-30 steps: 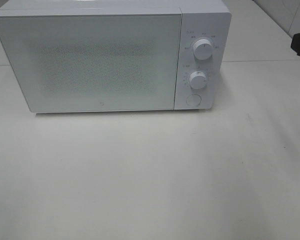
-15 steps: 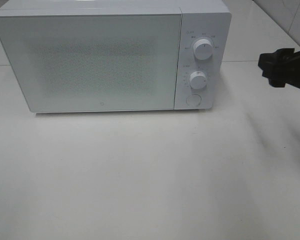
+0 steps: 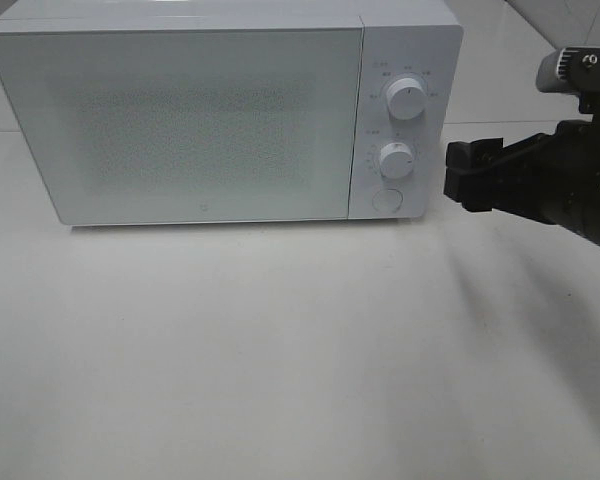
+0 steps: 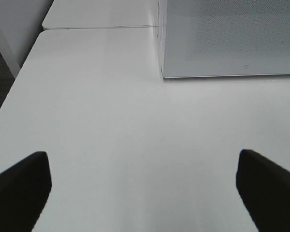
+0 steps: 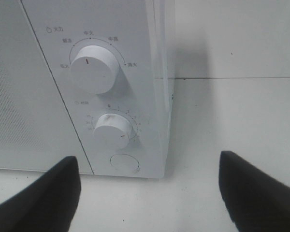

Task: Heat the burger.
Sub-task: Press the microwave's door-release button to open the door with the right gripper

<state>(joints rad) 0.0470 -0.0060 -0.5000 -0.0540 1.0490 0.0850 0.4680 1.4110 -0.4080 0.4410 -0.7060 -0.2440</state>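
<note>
The burger is out of view in all frames. A white microwave (image 3: 180, 120) stands at the back of the table with its door closed. My right gripper (image 3: 463, 178) hovers just right of its control panel, level with the lower knob (image 3: 396, 160); it is open with nothing between the fingers (image 5: 48, 193). The right wrist view faces the upper knob (image 5: 94, 68), the lower knob (image 5: 112, 130) and the round button (image 5: 124, 162). My left gripper (image 4: 142, 169) is open and empty over the bare table, in front of the microwave's (image 4: 232, 38) left corner.
The white table (image 3: 280, 350) stretches in front of the microwave. In the left wrist view the table's edge (image 4: 19, 82) drops to a dark floor. A seam (image 3: 510, 122) crosses the tabletop behind my right arm.
My right arm has come in from the right edge of the exterior view and moved left toward the microwave's control panel. The microwave has not changed.
</note>
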